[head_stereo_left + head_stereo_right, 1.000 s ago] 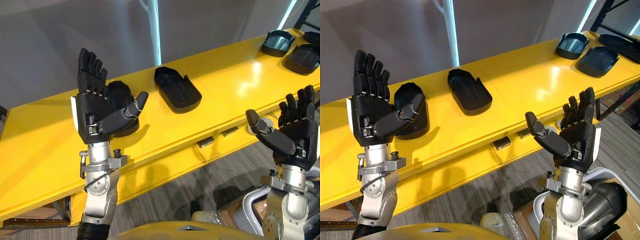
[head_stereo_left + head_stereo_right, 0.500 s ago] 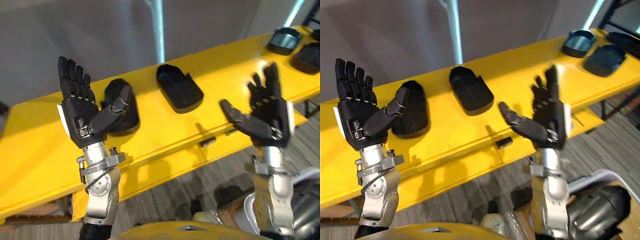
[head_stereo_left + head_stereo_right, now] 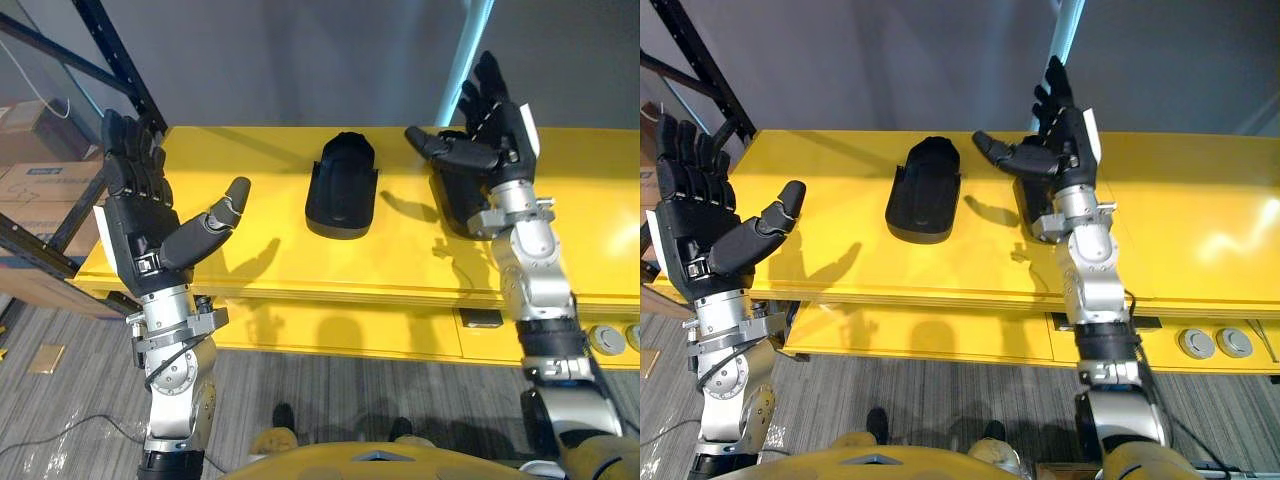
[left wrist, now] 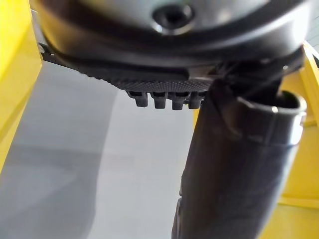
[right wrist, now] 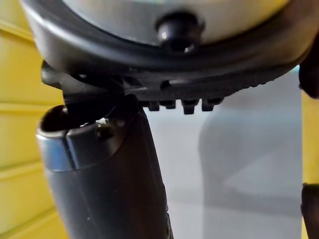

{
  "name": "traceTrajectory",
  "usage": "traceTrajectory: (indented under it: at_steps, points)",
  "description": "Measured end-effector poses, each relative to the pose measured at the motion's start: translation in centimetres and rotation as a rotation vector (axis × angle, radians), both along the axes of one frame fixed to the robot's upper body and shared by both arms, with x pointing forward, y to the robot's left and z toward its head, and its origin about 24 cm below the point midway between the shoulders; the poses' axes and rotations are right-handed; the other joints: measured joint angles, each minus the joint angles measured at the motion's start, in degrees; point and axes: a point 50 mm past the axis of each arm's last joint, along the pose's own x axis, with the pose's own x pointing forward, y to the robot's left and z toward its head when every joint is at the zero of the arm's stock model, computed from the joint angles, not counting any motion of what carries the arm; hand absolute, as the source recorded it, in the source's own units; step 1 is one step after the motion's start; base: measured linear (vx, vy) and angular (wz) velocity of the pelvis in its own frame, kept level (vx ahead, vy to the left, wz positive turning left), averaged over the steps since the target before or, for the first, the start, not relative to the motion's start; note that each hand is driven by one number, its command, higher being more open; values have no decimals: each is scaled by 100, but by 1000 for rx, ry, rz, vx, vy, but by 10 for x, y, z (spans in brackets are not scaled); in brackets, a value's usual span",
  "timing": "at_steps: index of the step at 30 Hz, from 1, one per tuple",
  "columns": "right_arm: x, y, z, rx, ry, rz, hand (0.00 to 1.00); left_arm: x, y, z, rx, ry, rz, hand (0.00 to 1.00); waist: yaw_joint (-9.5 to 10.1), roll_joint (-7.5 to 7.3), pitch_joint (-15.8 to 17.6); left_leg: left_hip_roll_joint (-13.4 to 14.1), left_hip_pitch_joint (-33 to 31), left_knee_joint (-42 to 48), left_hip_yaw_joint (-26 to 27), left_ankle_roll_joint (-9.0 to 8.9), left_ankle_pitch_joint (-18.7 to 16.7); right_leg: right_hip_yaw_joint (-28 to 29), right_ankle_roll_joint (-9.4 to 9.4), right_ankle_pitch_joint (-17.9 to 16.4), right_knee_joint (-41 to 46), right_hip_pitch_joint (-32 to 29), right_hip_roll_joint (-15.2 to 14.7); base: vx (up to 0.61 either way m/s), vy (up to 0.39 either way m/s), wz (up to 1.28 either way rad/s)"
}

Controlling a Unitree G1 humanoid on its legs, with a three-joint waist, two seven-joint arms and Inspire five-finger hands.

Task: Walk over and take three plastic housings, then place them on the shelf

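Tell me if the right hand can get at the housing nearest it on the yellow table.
Probably yes: the right hand is open and raised right by that housing, which lies bare on the yellow table, with nothing between them.

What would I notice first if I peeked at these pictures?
Two big dark robot hands with spread fingers: the left hand is raised at the left, before the near edge of the bright yellow table, and the right hand is held up over the table. Two black plastic housings lie on the table: the middle housing in plain sight, the second housing partly hidden behind the right hand.
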Motion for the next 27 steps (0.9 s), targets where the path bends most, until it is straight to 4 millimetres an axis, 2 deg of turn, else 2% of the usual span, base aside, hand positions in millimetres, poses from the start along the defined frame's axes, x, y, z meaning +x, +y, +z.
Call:
traceTrajectory:
  at_steps: [2, 4, 7, 15, 19, 23, 27]
  points:
    - [11, -12, 10, 10, 11, -37, 100, 1, 0, 1, 6, -5, -10, 100, 7, 15, 59, -14, -118, 3, -52, -9, 30, -20, -13, -50, 189, -174, -47, -38, 18, 16]
    - [20, -28, 28, 30, 8, -74, 100, 3, -1, 3, -4, -16, -24, 100, 17, 27, 297, -29, -175, 5, -143, 37, 119, -72, -17, -136, 426, -301, -97, -38, 1, 14]
    - [22, -40, 35, 33, 39, -78, 100, 3, 0, 3, -12, -12, -24, 100, 78, 42, 411, -39, -176, 7, -237, 42, 157, -160, -17, -229, 584, -314, -134, -1, -14, 12]
    - [36, -39, 40, 18, 138, 5, 100, 4, -5, 2, -10, -11, -50, 100, 157, 60, 541, -56, -109, 54, -432, 31, 161, -265, -12, -478, 968, -277, -230, 2, -21, 11]
    - [43, -31, 42, -6, 179, 65, 100, 4, -7, 2, -6, -6, -60, 100, 156, 42, 603, -83, -22, 55, -478, 32, 178, -300, -5, -579, 1147, -232, -296, -31, -14, 6]
    - [44, -28, 39, -14, 223, 113, 100, 5, -9, 2, 3, -5, -81, 100, 178, 26, 615, -94, 1, 54, -513, 34, 179, -314, -3, -586, 1155, -192, -307, -47, -13, 4]
    - [46, -25, 27, -24, 310, 157, 100, 6, -11, -3, 4, 14, -91, 100, 235, 25, 618, -83, 22, 52, -520, 35, 179, -307, -4, -589, 1189, -187, -306, -19, -11, 0]
